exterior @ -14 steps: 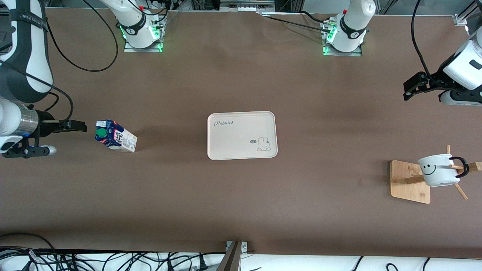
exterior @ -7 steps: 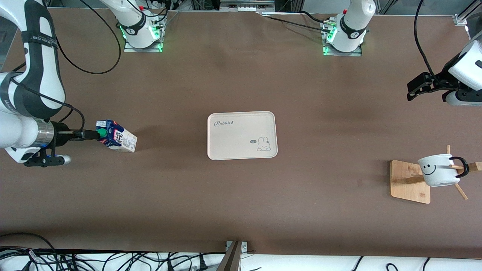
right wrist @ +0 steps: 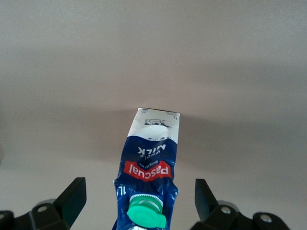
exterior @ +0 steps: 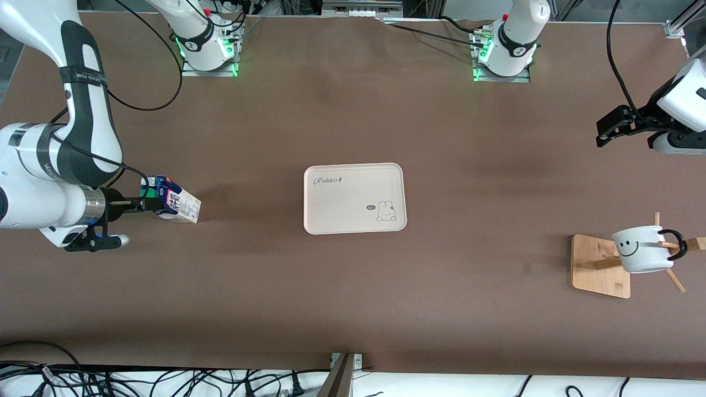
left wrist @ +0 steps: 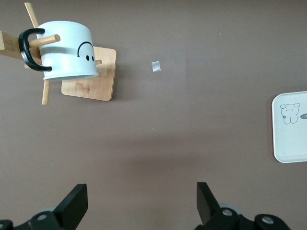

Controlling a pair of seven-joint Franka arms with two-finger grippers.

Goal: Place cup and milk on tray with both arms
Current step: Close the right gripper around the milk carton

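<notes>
The blue and white milk carton (exterior: 175,202) stands on the table toward the right arm's end, its green cap (right wrist: 146,213) up. My right gripper (exterior: 150,205) is open over the carton's top; in the right wrist view the carton (right wrist: 151,163) sits between the spread fingers (right wrist: 72,199). The cream tray (exterior: 354,198) lies mid-table. The white smiley cup (exterior: 641,249) hangs on a wooden rack toward the left arm's end; it also shows in the left wrist view (left wrist: 67,51). My left gripper (exterior: 611,127) is open and empty, in the air over bare table.
The wooden rack (exterior: 601,266) has a square base and slanted pegs; the cup's black handle (exterior: 677,244) loops over one peg. A small scrap (left wrist: 155,66) lies on the table near the rack. Cables run along the table's front edge.
My right gripper has moved toward the tray, from beside the milk carton to over its top. My left gripper shifted slightly toward the table's end.
</notes>
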